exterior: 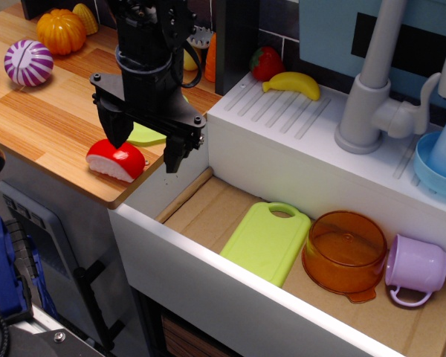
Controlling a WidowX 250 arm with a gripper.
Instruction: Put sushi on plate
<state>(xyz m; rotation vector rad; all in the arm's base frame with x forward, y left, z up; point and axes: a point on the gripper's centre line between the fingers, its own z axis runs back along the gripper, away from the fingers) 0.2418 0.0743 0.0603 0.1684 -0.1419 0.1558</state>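
Note:
The sushi [115,160], red top over a white base, lies on the wooden counter [52,126] near its front right corner. The lime-green plate [147,136] shows only as a small patch just behind and right of the sushi; the gripper hides most of it. My black gripper [145,147] hangs over both with its jaws open and empty. Its left finger [119,135] is right at the sushi's back edge, and its right finger [172,156] is out past the counter edge, over the sink.
A purple-and-white striped ball [28,62] and an orange pumpkin [61,31] sit at the counter's back left. The sink holds a lime-green cutting board [267,242], an orange bowl [344,251] and a purple mug [416,269]. A strawberry [266,63], banana [293,83] and faucet [375,82] stand behind.

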